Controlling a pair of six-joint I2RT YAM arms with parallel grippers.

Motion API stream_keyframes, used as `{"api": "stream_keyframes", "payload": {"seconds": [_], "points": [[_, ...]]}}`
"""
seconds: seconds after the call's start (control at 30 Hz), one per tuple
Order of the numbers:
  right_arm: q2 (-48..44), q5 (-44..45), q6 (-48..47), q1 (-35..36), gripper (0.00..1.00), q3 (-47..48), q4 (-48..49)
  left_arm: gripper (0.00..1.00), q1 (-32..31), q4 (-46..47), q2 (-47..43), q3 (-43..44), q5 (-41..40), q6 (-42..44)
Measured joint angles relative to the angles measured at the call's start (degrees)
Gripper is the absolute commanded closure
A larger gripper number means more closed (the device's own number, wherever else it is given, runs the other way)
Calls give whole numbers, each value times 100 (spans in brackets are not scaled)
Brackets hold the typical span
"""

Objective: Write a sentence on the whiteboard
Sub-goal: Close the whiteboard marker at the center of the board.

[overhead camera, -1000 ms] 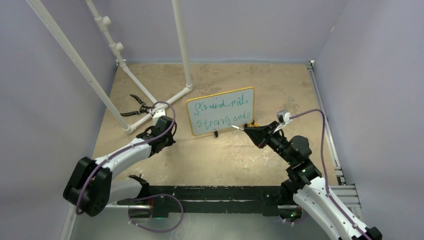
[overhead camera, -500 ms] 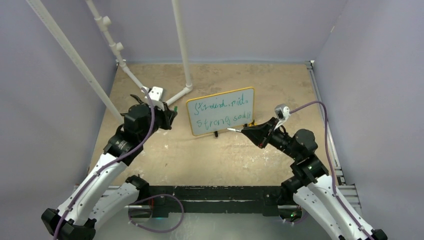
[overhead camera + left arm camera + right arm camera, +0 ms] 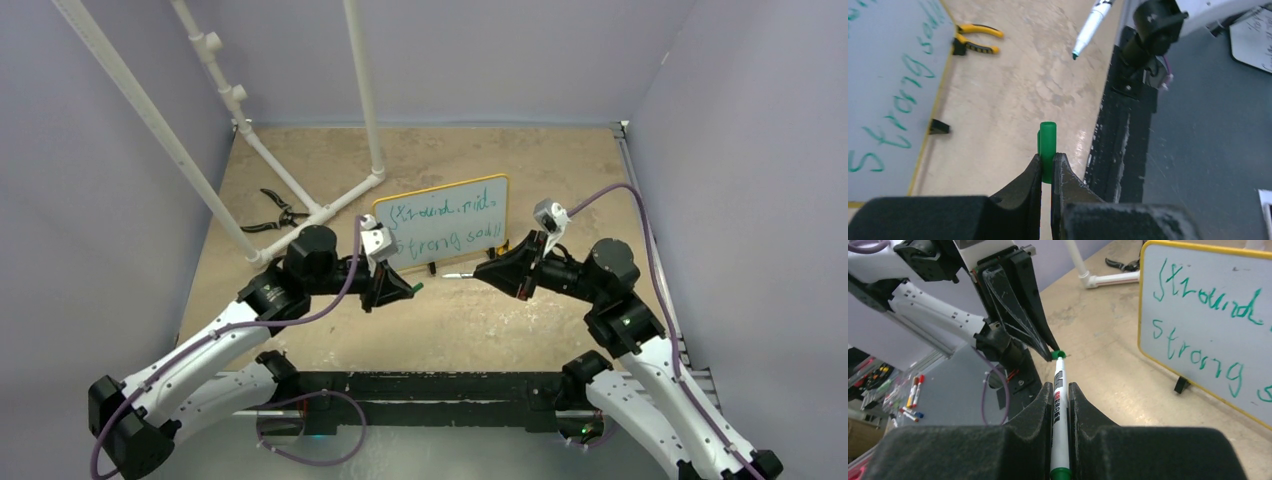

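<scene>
Swinging inward since a second ago, your left fingers (image 3: 1063, 177) are pinching the green cap (image 3: 1048, 142) tight between them. Your right fingers (image 3: 1082, 402) are clamping on the marker (image 3: 1058, 375), its tip pointing at that cap just ahead, while the whiteboard (image 3: 452, 226) bearing the sentence (image 3: 445, 209) is standing on the desk (image 3: 450, 315) beyond both.

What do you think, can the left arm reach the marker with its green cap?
Probably yes. The left gripper pinches the green cap near the marker tip, and nothing sits between them.
</scene>
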Motion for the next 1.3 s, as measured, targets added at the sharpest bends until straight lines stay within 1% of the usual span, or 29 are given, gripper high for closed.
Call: {"api": "stream_keyframes", "payload": {"seconds": [0.2,0.5,0.77,1.3], "points": [[225,-588,2,0,100,13,-142,100,-304,302,337,-157,518,9],[339,-1178,-2,0,100,13,-422,100,-468,590,260,-249,879,13],[205,-1325,2,0,100,13,-468,100,-516,595,247,-249,1019,15],[256,-1362,111,0,100,13,-396,100,-645,595,251,-249,1134,15]]}}
